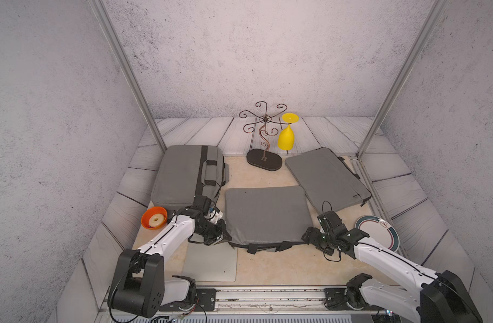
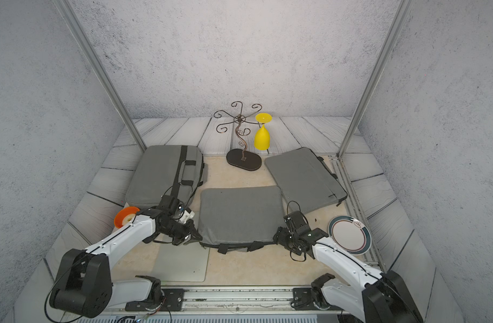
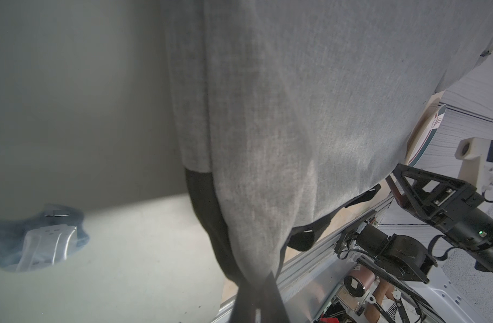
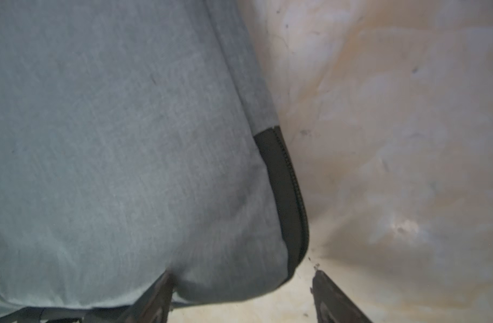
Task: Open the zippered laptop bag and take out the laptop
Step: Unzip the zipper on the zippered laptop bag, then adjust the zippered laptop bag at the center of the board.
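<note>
The grey zippered laptop bag (image 1: 267,212) (image 2: 239,212) lies flat in the middle of the table, its black handles at the front edge. My left gripper (image 1: 227,237) (image 3: 258,293) is shut on the bag's front left corner, pinching the fabric (image 3: 309,112). My right gripper (image 1: 307,236) (image 4: 239,279) stands open around the front right corner, where a black zipper strip (image 4: 290,195) curves round. One finger touches the cloth and the other is clear of it. The silver laptop (image 1: 211,263) (image 3: 113,265) lies flat on the table in front of the bag's left corner, partly under my left arm.
Two more grey bags lie at the back left (image 1: 183,173) and at the right (image 1: 326,179). A wire stand (image 1: 263,160) holds a yellow glass (image 1: 286,137) at the back. An orange bowl (image 1: 153,218) sits left, a plate (image 1: 379,232) right.
</note>
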